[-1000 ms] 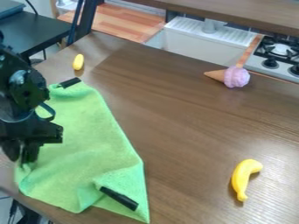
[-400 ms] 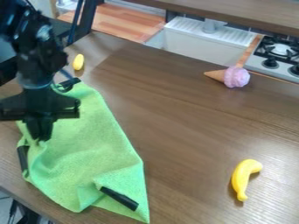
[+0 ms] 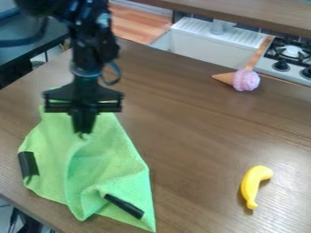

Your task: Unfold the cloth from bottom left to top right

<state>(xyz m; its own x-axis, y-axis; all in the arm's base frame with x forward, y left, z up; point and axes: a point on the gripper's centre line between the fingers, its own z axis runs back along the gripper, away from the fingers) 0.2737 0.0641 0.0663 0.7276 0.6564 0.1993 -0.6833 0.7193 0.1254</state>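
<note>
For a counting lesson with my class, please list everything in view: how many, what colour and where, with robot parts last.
Cloth: one, green, rumpled on the table's left side
Strips: two, black, at the cloth's left edge and lower right
Banana: one, yellow, lower right
Ice cream cone: one, tan with pink scoop, upper right
Table: one, brown, centre
Sink: one, white, top
Stove: one, grey and black, top right
Wooden ledge: one, brown, top
Side table: one, dark, upper left
Robot arm: one, black, upper left
Gripper: one, black, pinching the cloth
</note>
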